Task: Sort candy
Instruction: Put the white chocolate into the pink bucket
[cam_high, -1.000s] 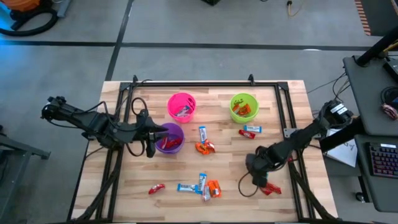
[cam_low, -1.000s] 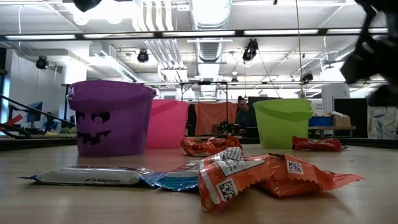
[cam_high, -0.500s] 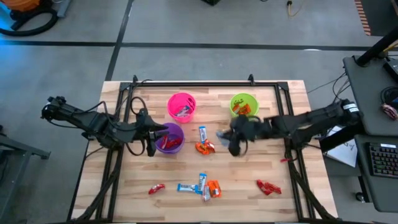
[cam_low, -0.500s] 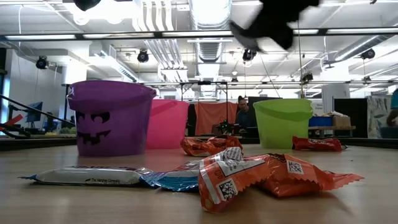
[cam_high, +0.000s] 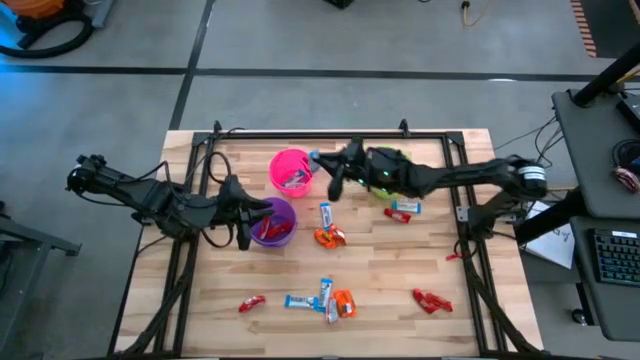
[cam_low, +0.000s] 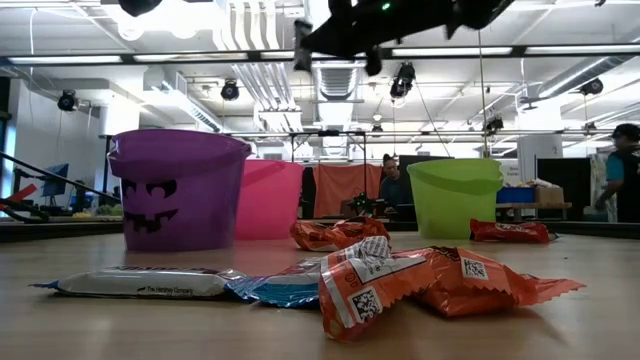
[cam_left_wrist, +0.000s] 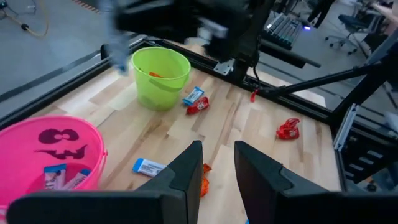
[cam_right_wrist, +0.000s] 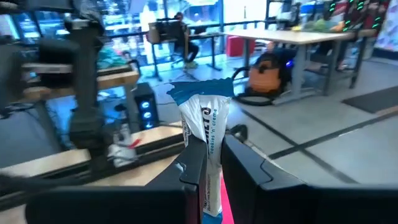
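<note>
blue-and-white candy bar (cam_right_wrist: 206, 140): light, crinkly, slippery wrapper; right gripper (cam_right_wrist: 210, 168) fingers are clamping its lower end. left gripper (cam_left_wrist: 217, 180) fingers are standing slightly apart, empty.

Wood, plastic and glossy wrappers

A pale planked wooden table (cam_high: 400, 290) is seen; smooth plastic cups (cam_low: 183, 187) and shiny crinkled candy (cam_low: 400, 280) wrappers are shown.
</note>
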